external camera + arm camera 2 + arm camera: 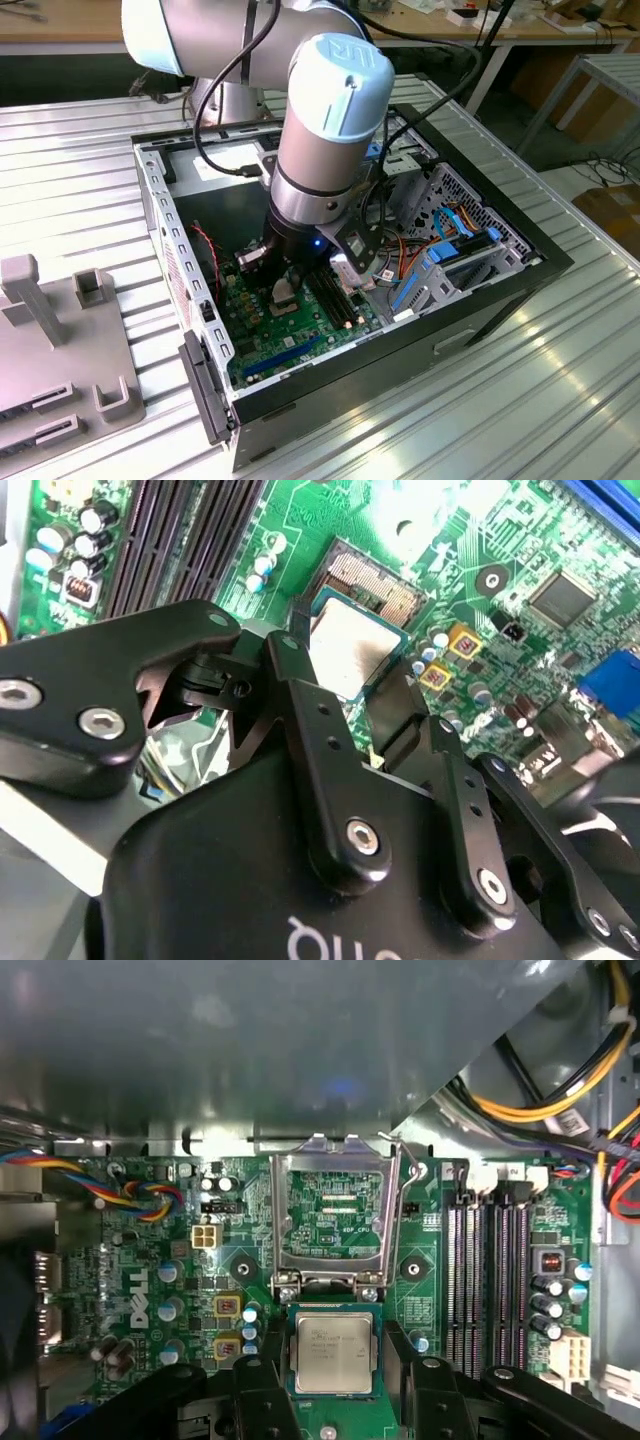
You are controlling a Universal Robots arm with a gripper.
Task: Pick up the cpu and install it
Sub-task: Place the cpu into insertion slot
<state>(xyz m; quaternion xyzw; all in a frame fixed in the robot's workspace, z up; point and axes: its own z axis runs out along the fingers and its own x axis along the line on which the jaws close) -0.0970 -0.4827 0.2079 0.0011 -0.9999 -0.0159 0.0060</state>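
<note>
**A:** The cpu [333,1352] is hanging just over the open socket [375,580], partly covering its contacts.
**B:** And the gripper [348,675] is clamping it, fingers [262,1390] pressing both edges, down inside the computer case [450,335].

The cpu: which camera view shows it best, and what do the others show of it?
The first wrist view: the cpu shows its whole metal top, square on, between the fingers. The second wrist view shows it slanted, partly behind a finger. The exterior view gives at best a small pale patch under the arm.
</note>
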